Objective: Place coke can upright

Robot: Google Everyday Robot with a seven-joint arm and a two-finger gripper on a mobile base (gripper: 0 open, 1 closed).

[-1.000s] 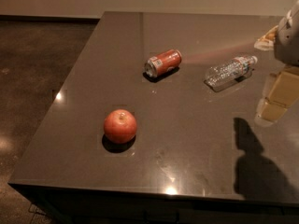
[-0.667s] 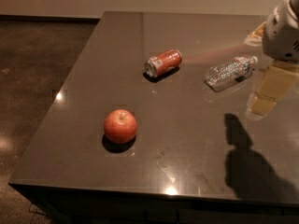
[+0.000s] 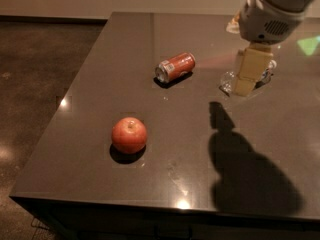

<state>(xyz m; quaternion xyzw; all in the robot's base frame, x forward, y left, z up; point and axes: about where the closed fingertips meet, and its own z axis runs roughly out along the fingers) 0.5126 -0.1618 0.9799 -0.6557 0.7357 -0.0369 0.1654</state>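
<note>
Dark table (image 3: 100,74) with coke can (image 3: 175,67), apple (image 3: 129,135), bottle (image 3: 227,82).
Can lies sideways; gripper (image 3: 245,88) hangs over the bottle; its jaws are apart.

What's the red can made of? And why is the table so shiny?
The coke can, lying on its side, looks like thin painted metal: red body, bare silver end. The table looks like dark polished stone or laminate; lights reflect in it as bright spots. The claw hangs above the table, right of the can.
</note>
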